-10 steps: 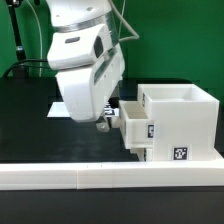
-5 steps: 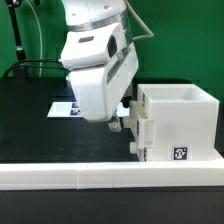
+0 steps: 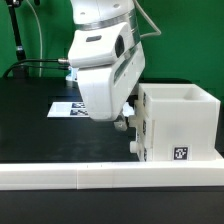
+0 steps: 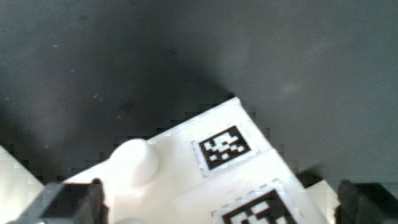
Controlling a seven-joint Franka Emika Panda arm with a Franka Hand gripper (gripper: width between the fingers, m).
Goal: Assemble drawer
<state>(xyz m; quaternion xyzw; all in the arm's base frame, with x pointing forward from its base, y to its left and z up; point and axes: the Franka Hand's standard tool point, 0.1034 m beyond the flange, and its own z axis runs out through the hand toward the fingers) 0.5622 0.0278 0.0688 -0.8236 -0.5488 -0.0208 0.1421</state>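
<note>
In the exterior view, the arm has shifted toward that view's right since a second ago, pushing the tray (image 3: pixel 136 128) almost fully into the casing (image 3: pixel 180 124); the gripper (image 3: pixel 124 123) touches its front, jaws obscured. In the wrist view, the tray's knob (image 4: pixel 134 165) sits between the fingers (image 4: pixel 68 203), ungripped.

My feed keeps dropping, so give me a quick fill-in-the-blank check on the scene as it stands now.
1. The drawer casing is coloured ____.
2. The gripper is at the side of the casing towards the exterior view's ____.
3. The flat board with printed tags, the marker board, lies on the ____ table.
4. The long white rail runs along the table edge ____ to the exterior camera.

Missing words: white; left; black; nearest
</note>
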